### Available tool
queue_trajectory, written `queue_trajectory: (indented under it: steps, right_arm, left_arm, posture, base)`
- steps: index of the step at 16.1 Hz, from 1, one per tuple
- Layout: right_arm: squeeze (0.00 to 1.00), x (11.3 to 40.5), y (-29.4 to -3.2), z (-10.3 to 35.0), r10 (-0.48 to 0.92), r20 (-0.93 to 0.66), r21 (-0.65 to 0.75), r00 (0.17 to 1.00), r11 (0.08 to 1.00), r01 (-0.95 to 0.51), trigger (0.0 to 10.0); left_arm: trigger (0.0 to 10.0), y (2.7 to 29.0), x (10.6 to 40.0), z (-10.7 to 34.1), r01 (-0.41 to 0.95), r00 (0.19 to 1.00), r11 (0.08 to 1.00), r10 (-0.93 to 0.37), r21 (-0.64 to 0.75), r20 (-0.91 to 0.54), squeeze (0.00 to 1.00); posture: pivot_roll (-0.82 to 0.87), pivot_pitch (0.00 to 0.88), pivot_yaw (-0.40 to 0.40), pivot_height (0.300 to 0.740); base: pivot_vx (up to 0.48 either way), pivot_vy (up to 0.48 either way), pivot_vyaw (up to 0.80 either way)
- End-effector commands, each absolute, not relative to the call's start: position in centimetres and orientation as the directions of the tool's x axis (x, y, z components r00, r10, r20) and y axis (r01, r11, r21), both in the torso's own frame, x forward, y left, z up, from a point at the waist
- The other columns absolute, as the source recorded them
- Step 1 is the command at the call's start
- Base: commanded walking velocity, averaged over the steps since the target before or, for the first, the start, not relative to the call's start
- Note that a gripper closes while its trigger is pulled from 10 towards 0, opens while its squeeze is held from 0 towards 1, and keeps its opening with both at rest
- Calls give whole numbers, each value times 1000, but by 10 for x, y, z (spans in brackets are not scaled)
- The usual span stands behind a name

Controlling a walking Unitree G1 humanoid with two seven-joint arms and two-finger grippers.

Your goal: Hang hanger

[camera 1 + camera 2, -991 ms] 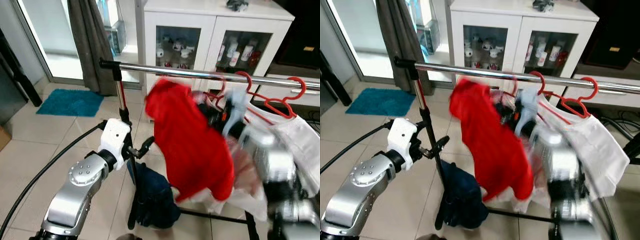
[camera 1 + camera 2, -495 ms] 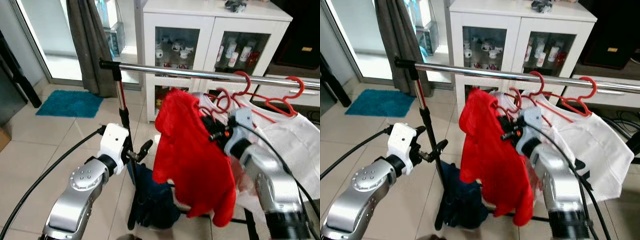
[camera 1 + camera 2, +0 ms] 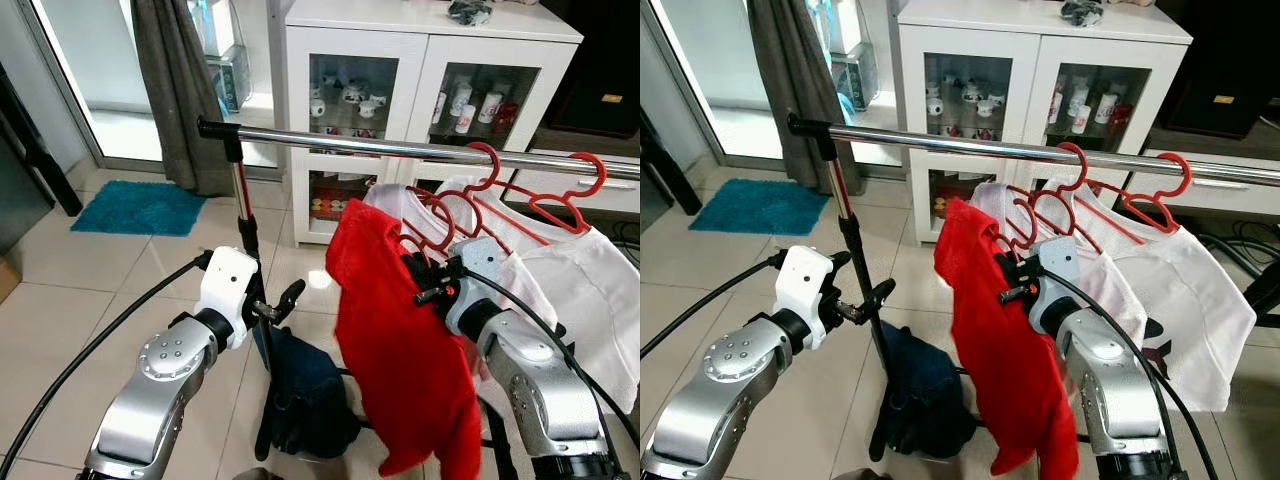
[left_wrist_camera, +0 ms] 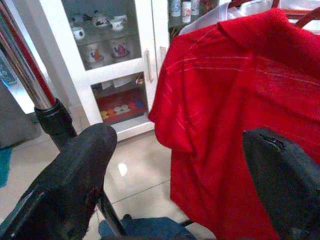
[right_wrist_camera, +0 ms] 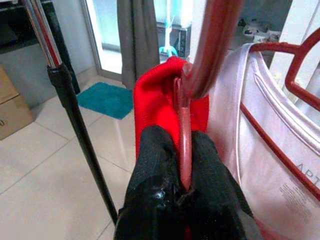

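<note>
The red hanger (image 5: 186, 125) carrying the red shirt (image 3: 400, 340) has swung lower and steadied, hook below the chrome rail (image 3: 400, 148), so hanging remains. The right end effector (image 5: 182, 165) pinches it; the left end effector (image 4: 175, 180) gapes wide.

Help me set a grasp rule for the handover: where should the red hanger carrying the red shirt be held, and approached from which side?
Hold the red hanger by its bare neck under the hook, as the right gripper does, coming from the robot's side; the red shirt covers its arms.
</note>
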State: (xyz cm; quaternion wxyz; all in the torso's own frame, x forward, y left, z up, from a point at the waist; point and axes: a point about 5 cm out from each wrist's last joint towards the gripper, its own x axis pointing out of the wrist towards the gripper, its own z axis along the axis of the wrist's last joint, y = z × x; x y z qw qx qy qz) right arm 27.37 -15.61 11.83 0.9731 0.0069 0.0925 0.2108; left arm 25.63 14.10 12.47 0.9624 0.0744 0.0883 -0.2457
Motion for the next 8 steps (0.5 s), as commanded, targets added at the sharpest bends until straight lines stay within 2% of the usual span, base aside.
queue_trajectory:
  steps: [1,8]
  right_arm:
    - [0,274,-154,128,412,-136,54,901,911,-408,0]
    - [0,273,-150,128,413,-135,70,901,911,-407,0]
  left_arm:
    - [10000,141,258,126,481,867,870,-453,110,-206,0]
    - [10000,144,256,125,483,865,868,-452,118,-217,0]
  posture:
    - [-57,0,9,740]
    - [-56,0,12,740]
  base:
    - [-270,0,0]
    - [-281,0,0]
